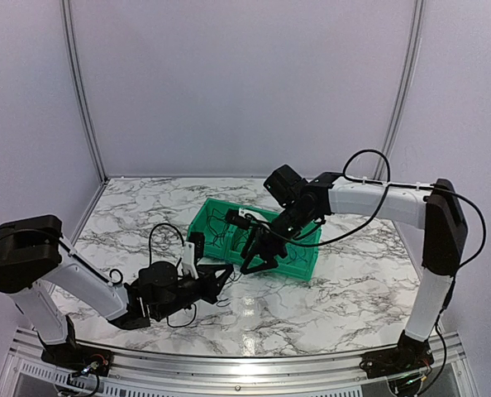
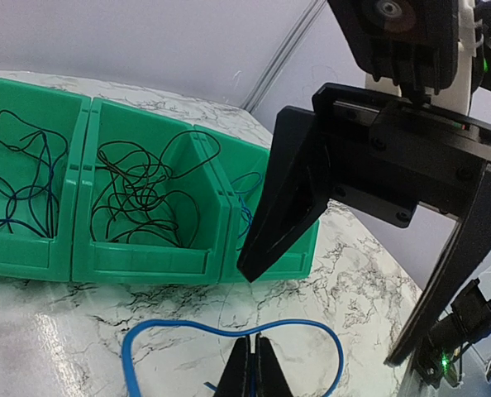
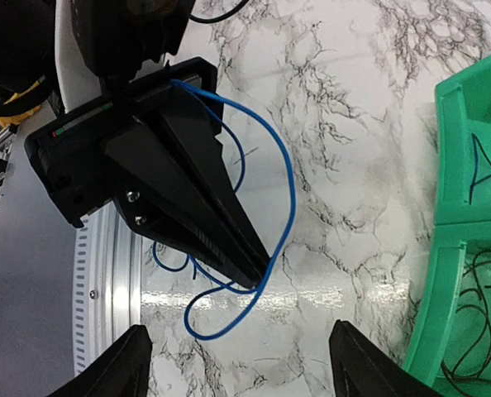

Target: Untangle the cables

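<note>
My left gripper (image 2: pixel 253 341) is shut on a thin blue wire (image 2: pixel 188 328) that loops out to both sides just above the marble table. In the right wrist view the same blue wire (image 3: pixel 288 194) hangs in loops from the left gripper's shut fingers (image 3: pixel 229 240). My right gripper (image 3: pixel 237 331) is open and empty, hovering just above and ahead of the left gripper's tips, in front of the green bin (image 1: pixel 299 265). Tangled black wires (image 2: pixel 138 194) lie in the bin's middle compartment, dark wires (image 2: pixel 22 174) in the left one, and a blue wire (image 2: pixel 245 194) in the right one.
The green bin (image 2: pixel 80 265) stands mid-table, close behind both grippers (image 1: pixel 226 273) (image 1: pixel 258 256). The right gripper's wide-spread fingers (image 2: pixel 287 198) fill much of the left wrist view. The table's metal front rail (image 3: pixel 105 273) is close to the left gripper. White walls enclose the table.
</note>
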Available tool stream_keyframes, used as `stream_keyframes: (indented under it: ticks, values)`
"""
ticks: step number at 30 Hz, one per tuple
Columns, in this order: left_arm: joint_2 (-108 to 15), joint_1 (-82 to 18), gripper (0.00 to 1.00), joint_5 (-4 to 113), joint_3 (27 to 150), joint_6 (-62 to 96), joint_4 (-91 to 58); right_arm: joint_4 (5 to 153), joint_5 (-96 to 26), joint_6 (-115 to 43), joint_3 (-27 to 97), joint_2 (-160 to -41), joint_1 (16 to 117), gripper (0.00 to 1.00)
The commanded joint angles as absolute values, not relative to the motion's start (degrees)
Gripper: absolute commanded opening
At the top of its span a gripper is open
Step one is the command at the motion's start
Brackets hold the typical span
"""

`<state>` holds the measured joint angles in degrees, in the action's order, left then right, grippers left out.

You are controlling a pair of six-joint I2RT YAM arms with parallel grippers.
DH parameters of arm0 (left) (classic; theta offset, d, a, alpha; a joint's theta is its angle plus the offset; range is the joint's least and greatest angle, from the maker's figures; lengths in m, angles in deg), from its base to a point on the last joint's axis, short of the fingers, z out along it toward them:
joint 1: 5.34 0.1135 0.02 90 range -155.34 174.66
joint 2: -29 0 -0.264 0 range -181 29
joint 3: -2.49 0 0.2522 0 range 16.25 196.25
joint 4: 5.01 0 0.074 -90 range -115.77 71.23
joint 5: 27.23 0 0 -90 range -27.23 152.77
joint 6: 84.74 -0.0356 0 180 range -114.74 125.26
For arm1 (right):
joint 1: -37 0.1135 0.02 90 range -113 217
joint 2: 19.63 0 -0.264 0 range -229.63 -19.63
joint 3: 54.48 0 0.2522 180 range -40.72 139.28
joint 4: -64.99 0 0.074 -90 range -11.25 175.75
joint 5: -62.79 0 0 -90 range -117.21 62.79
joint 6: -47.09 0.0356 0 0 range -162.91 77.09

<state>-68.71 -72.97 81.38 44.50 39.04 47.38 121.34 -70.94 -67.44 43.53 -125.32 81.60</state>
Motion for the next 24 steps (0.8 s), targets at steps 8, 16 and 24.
stream_keyframes:
  ticks: [8,16,24]
  values:
    - [-67.5,-73.7,0.0,83.0,45.6,37.1,47.6,122.3,-73.8,-60.6,47.9,-129.3,82.3,0.59]
    - [-67.7,-74.0,0.0,83.3,45.8,37.0,47.6,122.5,-75.3,-60.5,48.6,-131.4,82.5,0.42]
    - [-68.9,-74.1,0.16,83.7,46.6,36.8,47.5,122.4,-78.4,-61.6,48.4,-131.1,82.5,0.0]
